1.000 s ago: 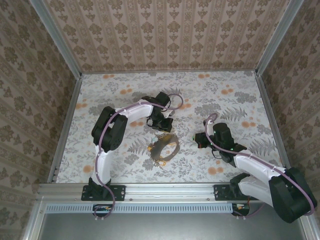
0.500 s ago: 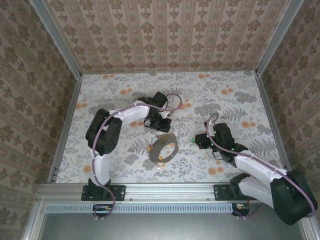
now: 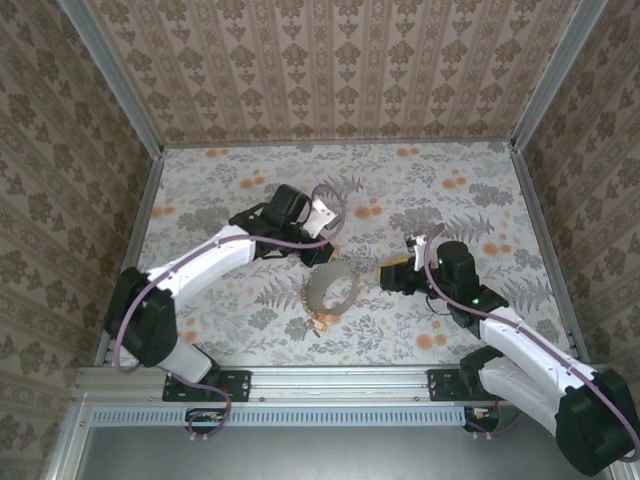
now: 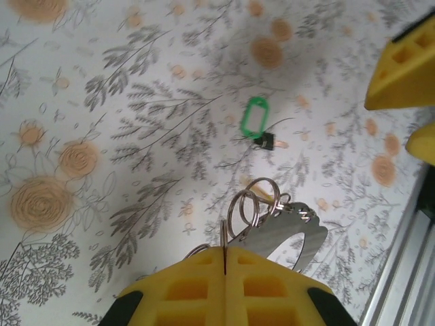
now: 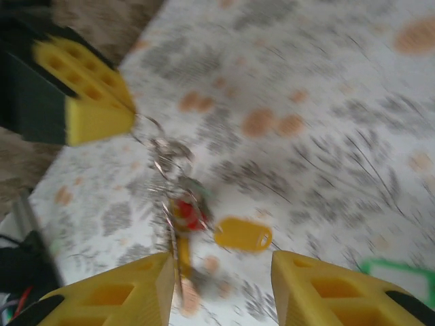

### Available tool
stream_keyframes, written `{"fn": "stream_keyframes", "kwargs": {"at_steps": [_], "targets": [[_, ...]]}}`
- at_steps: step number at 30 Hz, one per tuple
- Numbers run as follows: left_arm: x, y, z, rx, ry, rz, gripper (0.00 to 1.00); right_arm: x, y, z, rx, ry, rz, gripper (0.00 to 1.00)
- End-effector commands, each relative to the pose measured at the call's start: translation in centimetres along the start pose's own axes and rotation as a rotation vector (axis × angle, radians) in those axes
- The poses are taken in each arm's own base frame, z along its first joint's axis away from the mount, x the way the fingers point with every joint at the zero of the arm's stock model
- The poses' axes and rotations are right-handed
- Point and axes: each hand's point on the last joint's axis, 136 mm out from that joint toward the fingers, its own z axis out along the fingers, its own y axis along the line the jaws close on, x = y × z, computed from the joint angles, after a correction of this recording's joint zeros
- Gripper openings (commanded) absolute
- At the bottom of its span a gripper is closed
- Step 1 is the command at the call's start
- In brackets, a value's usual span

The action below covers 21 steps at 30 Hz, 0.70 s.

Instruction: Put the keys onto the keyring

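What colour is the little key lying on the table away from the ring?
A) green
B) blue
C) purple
A: the green key lies on the flowery table, apart from the keyring pinched in the left hand.

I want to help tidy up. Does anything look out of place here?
Yes: the green key lies alone on the table, apart from the keyring, which the left claw holds pinched shut.
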Motion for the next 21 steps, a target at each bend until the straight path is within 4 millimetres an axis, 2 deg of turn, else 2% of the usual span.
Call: {"fn": "stream_keyframes", "kwargs": {"at_steps": [1,6,13,16,21], "targets": [[-2.1,-2.8,-2.2,0.061,-0.141,0.165,0.0,-3.8,5.3,-1.0,-0.221,-0.078,-0.181,0.43],[-1.9,-4.5,-3.7,0.096,-0.182,0.225,0.0,-5.7,8.6,-0.6,-0.376,-0.085,-0.256,0.43],[-1.8,-6.7,-5.6,0.166,-0.225,0.298,0.0,-5.8,11.8,0.4,-0.515,-0.019,-0.348,0.44],[-1.5,-7.6,-6.3,0.211,-0.226,0.32,0.0,-5.7,12.8,0.2,-0.546,-0.004,-0.381,0.42],[-1.4,-8.6,-7.0,0.26,-0.224,0.344,0.0,-5.6,13.1,0.2,-0.549,0.02,-0.397,0.36]]}}
